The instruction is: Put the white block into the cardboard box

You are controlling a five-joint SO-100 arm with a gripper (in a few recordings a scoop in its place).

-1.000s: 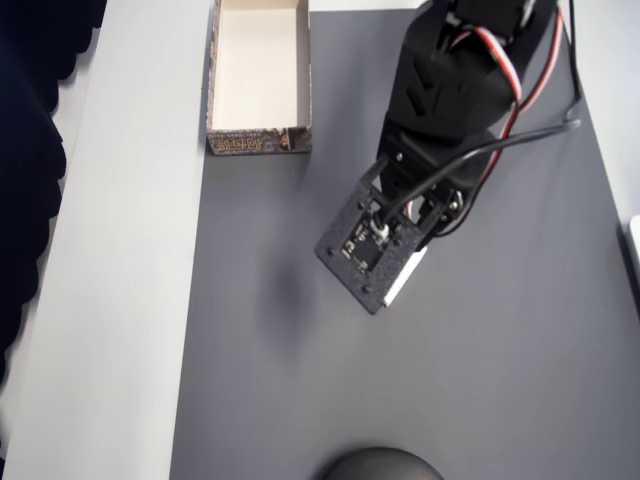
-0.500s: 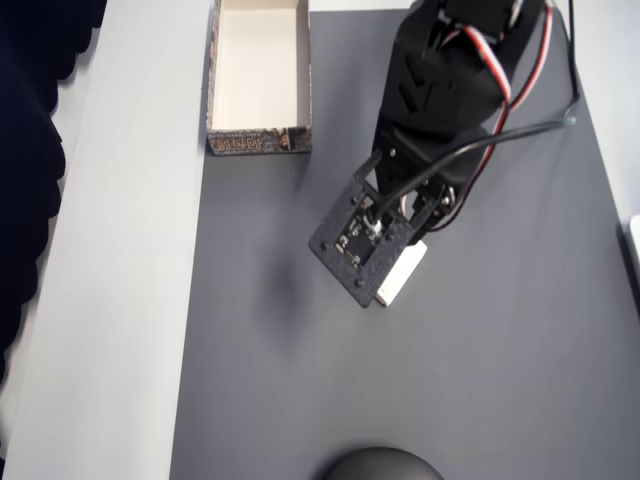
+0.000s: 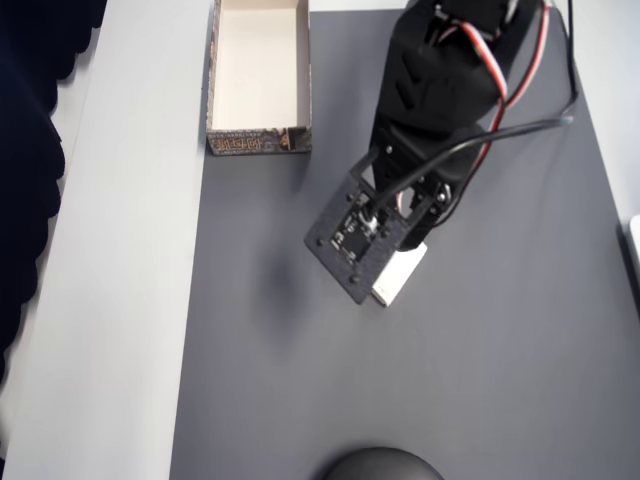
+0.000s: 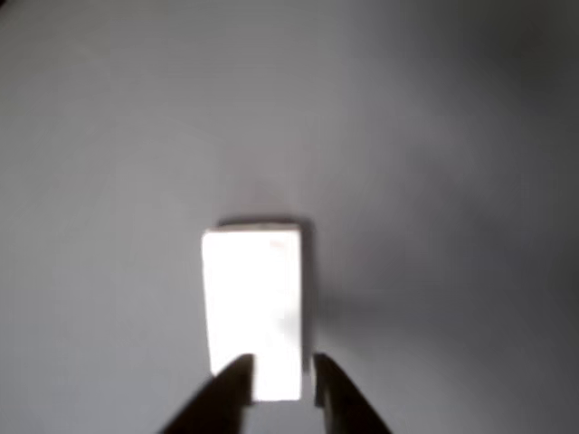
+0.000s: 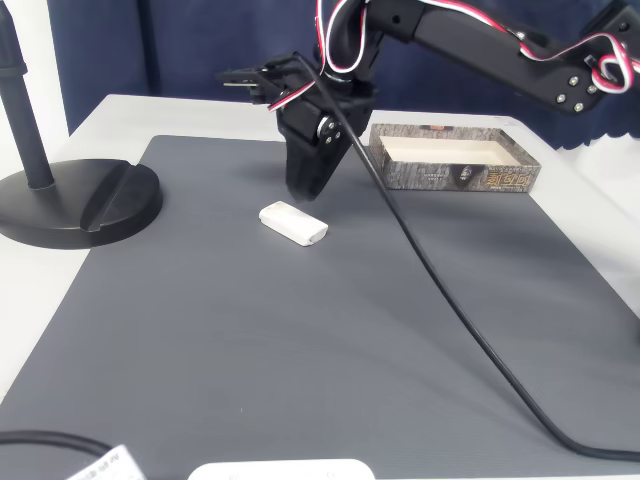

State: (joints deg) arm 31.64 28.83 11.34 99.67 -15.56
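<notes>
Hand (image 4: 279, 384) shifted left (overhead), one fingertip over white block's (image 4: 253, 307) end, the other just past its side

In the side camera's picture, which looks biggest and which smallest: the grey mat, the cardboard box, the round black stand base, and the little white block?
1. Grey mat, by far.
2. Black stand base and cardboard box: similar, and the box sits farther back, so no ranking.
3. White block, smallest.

The white counter (image 5: 95, 115) carries a dark grey rectangular mat (image 5: 300, 330), on which a small flat white rectangular block (image 5: 293, 222) lies near the middle, well apart from the shallow brown-sided cardboard box (image 5: 455, 170) at the mat's far edge, and a black round stand base (image 5: 75, 200) sits off the mat's other side.
</notes>
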